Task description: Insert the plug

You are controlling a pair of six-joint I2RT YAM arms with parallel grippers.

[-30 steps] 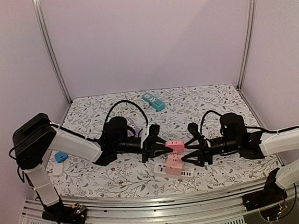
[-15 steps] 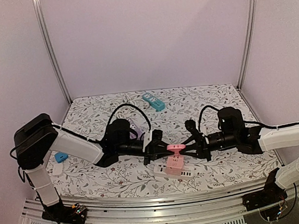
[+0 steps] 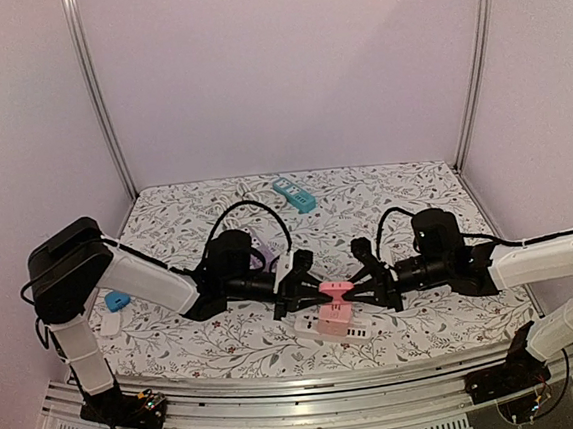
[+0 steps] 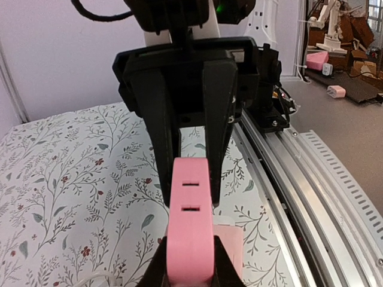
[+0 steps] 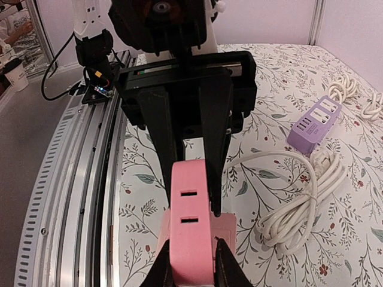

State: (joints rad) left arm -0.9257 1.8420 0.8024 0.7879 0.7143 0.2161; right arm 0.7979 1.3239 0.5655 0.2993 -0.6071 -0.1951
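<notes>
On the floral-patterned tabletop [image 3: 227, 340], the coiled white cable [image 5: 299, 197] lies loose off to one side of the hands; a low sweep could snag it. Directly under the hands sits the white plastic power strip [image 3: 355, 335] with nothing pinning it, so a tilted descent could shove it sideways instead of seating anything. A pale pink plastic cube [image 5: 226, 230] appears to rest on that strip and could be knocked off.

Your biggest worry is above. The left hand [image 3: 313, 287] and the right hand [image 3: 357, 289] are each clamped on opposite ends of the pink rectangular plastic block with two slots [image 4: 190, 221], held in the air between them. If your arms move unequally, they twist it or wrench it from one grip. Its underside is hidden, so you cannot confirm alignment.
</notes>
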